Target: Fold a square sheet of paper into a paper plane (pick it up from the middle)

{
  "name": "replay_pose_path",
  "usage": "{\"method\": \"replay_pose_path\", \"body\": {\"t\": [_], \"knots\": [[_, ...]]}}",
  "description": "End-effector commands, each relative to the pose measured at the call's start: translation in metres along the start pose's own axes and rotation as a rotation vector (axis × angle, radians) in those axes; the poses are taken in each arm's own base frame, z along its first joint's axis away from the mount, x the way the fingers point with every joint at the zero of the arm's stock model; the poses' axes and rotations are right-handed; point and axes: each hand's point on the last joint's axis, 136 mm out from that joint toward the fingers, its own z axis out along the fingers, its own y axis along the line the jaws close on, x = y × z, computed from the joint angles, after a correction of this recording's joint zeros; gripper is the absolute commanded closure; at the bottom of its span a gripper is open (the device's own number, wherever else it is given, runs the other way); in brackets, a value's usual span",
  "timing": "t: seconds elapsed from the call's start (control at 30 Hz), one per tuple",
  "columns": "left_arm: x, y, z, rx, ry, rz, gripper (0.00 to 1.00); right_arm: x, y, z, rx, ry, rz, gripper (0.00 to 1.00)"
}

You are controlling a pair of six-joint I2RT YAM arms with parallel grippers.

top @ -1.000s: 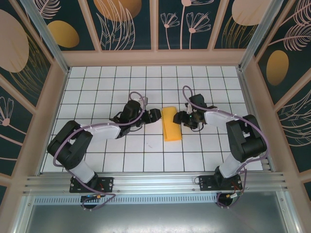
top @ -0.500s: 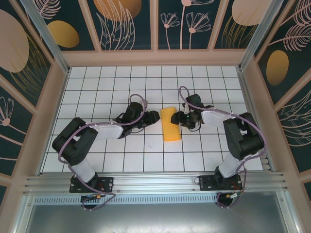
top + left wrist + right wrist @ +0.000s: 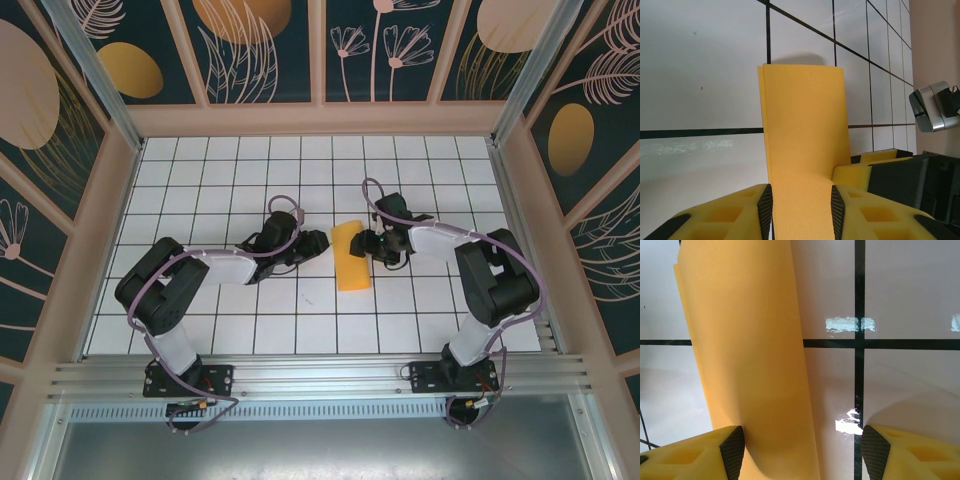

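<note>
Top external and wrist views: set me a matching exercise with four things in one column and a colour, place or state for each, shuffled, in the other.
1. square sheet of paper
2. left gripper
3. right gripper
4. table

A. white with black grid lines
B. opened wide, paper at one side of the gap
C. orange-yellow, folded, between both grippers
D. paper fills its narrower opening

Pairs: 1-C, 2-D, 3-B, 4-A

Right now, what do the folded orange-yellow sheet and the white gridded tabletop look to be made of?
Folded orange-yellow sheet: thin matte paper, apparently; it bends softly and shows two layered edges, no shine. White gridded tabletop: hard and glossy, perhaps laminate or coated board; it mirrors bright light patches.
</note>
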Motion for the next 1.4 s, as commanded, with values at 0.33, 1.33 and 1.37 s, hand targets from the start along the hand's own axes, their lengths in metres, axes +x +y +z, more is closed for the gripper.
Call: {"method": "replay_pose_path", "body": {"t": [0.33,1.33,1.37], "knots": [[-0.001,-0.009,0.005,0.02,0.009,-0.007,0.62,0.009,-0.007,0.015,0.046,0.058,-0.083,0.33],[0.0,-0.012,0.006,0.037,0.018,-0.015,0.69,0.004,-0.013,0.019,0.095,0.036,0.016,0.33],[0.0,-0.012,0.007,0.036,0.018,-0.015,0.69,0.005,-0.015,0.02,0.103,0.036,0.022,0.33]]}}
